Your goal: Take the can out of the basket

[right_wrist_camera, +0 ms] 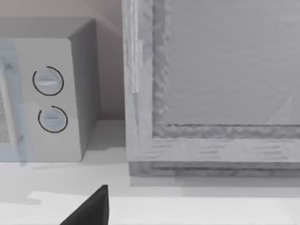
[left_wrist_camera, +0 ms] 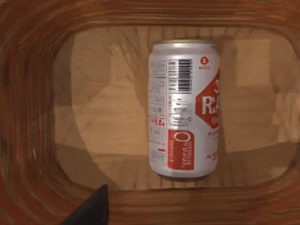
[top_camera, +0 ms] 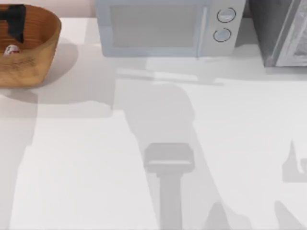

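Note:
The basket (top_camera: 33,57) stands at the table's far left corner, orange-brown and woven. The can (top_camera: 10,49) lies on its side on the basket's floor (left_wrist_camera: 108,117). In the left wrist view the can (left_wrist_camera: 183,108) is white and silver with red markings, its length across the basket. My left gripper (top_camera: 15,23) hangs over the basket's inside, above the can and apart from it; a dark part of it (left_wrist_camera: 91,211) shows at the picture's edge. A dark part of my right gripper (right_wrist_camera: 89,211) faces the back of the table.
A pale microwave (top_camera: 168,26) with two round knobs stands at the back middle. A grey metal-framed appliance (top_camera: 283,31) stands at the back right, close in the right wrist view (right_wrist_camera: 211,93). Arm shadows fall across the white tabletop (top_camera: 86,167).

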Available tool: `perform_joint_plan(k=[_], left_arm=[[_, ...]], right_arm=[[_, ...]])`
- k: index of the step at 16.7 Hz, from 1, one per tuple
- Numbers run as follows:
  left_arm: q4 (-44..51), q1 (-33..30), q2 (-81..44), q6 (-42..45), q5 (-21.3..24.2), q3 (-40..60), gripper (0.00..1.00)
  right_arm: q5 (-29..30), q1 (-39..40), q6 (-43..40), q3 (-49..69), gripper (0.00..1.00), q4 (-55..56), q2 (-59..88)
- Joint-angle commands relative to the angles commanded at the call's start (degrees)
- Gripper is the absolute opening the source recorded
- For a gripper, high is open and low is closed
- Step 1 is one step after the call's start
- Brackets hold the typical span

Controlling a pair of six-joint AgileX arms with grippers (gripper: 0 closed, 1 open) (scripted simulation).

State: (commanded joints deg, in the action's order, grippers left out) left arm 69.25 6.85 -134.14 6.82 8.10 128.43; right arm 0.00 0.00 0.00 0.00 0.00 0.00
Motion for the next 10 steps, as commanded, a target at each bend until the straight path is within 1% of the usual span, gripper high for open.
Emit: perform_joint_plan(k=[3,5,10], left_arm=[[4.34,0.54,-8.55,0.93,0.47,9.69,1.00],[5.99,0.76,-11.85,1.34,0.64,13.60,1.00],[6.65,0.86,-13.20,1.52,0.71,15.24,1.00]], right_arm=[[0.00,0.00,0.00,0.00,1.00,0.00,0.00],[0.00,0.00,0.00,0.00,1.00,0.00,0.00],[0.00,0.00,0.00,0.00,1.00,0.00,0.00]])
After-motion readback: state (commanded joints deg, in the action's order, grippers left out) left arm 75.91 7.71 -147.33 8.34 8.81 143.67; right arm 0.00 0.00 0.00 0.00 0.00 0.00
